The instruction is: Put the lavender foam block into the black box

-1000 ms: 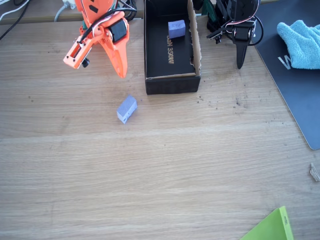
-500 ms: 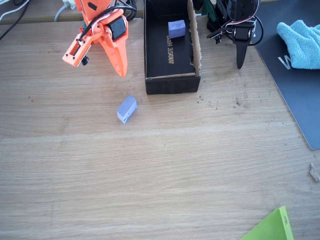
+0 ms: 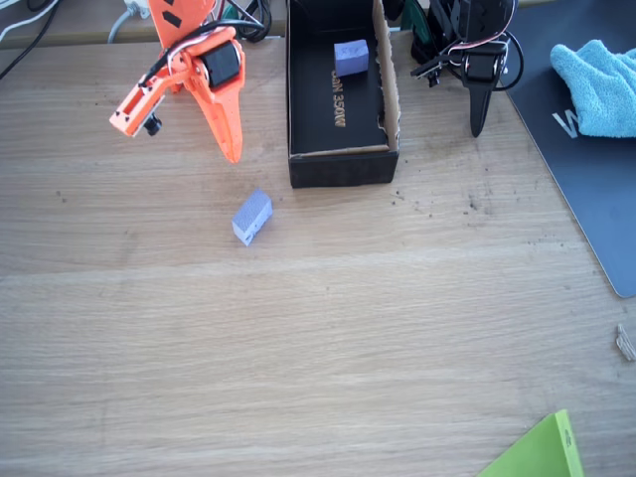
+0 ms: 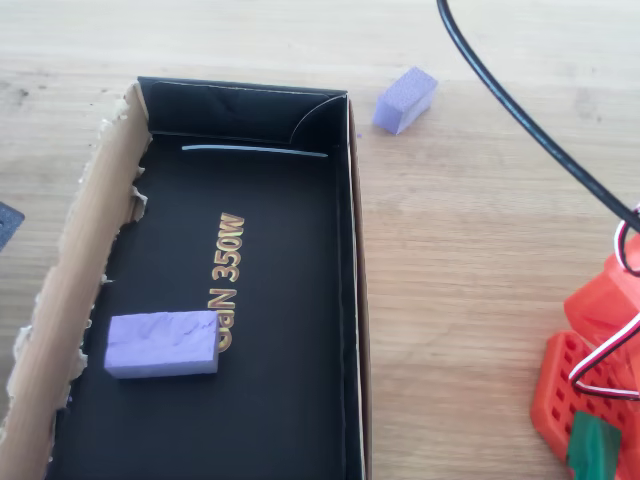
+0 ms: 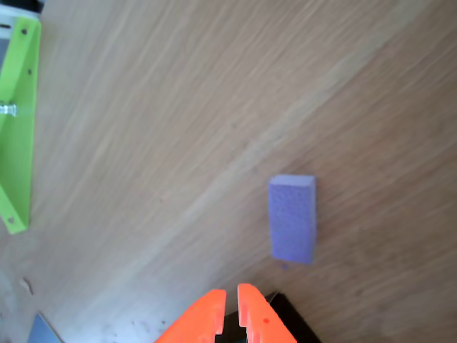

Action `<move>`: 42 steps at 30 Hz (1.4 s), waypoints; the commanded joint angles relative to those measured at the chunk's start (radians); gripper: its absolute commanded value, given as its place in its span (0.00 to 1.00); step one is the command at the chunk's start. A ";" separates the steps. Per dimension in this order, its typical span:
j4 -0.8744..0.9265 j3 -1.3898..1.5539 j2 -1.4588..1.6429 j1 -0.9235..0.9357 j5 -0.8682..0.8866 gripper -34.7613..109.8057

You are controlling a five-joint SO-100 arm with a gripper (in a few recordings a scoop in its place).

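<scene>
Inside black box [image 4: 250, 290], squarer lavender block [image 4: 162, 343]

Orange arm [image 3: 194, 60], black-and-white cables

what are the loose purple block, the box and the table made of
Purple block: likely foam, matte with a finely pitted face.
Box: cardboard, black coated, with a raw brown torn edge.
Table: wood or wood-look laminate, with visible grain and low sheen.

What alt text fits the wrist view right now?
A lavender foam block lies alone on the wooden table, ahead and right of the orange gripper, whose fingertips nearly touch at the bottom edge and hold nothing. A lime-green plastic part sits at the left edge.
</scene>
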 commanded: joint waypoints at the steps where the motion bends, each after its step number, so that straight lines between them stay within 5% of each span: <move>1: -0.020 -0.008 0.026 0.015 0.021 0.24; 16: -0.049 -0.038 0.009 0.000 0.057 0.24; 22: -0.038 -0.049 -0.025 -0.006 0.121 0.39; 33: -0.011 -0.037 -0.061 0.018 0.064 0.40; 42: 0.158 -0.060 -0.081 0.064 0.109 0.42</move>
